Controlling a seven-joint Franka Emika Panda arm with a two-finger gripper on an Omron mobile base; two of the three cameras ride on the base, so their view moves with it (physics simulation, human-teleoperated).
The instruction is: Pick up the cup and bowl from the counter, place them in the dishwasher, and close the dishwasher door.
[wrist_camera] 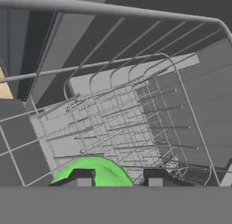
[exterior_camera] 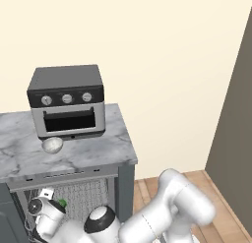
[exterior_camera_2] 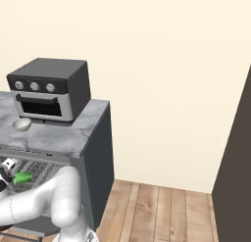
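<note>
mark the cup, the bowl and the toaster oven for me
cup (exterior_camera_2: 21, 178): right base view, on its green side, low in the open dishwasher.
bowl (exterior_camera: 52, 145): left base view, on its pale outer wall.
toaster oven (exterior_camera: 67, 120): left base view, on its glass door.

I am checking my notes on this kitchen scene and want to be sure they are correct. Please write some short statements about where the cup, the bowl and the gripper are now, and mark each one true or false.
1. The bowl sits on the counter in front of the toaster oven. True.
2. The cup stands on the counter beside the bowl. False: it is low, at the gripper, over the dishwasher rack.
3. The dishwasher is closed. False: its wire rack is exposed.
4. The cup is green. True.
5. The bowl is already in the rack. False: it is on the counter.
</note>
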